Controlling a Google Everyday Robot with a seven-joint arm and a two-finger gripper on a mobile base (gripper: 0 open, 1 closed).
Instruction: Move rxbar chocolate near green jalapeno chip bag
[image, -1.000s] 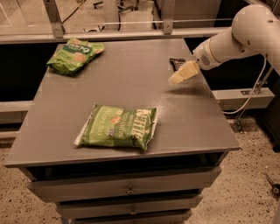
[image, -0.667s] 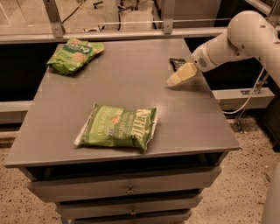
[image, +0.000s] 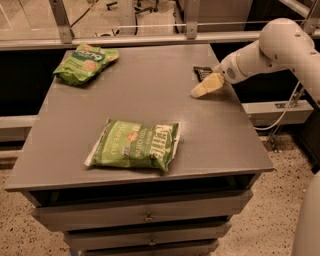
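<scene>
The rxbar chocolate (image: 201, 72) is a small flat black bar lying near the table's far right edge. My gripper (image: 204, 88) is cream-coloured and reaches in from the right. It sits low over the table, just in front of the bar, and covers the bar's near right corner. The green jalapeno chip bag (image: 135, 145), with white "Kettle" lettering, lies flat in the front middle of the table, well to the left of and nearer than the gripper.
A smaller bright-green snack bag (image: 84, 62) lies at the far left corner. The grey table (image: 150, 95) has drawers below its front edge. A metal rail runs behind the table. My white arm (image: 280, 45) crosses the right side.
The arm has shifted slightly left and down, with the gripper staying close beside the black bar. Both bags and the bar lie where they were.
</scene>
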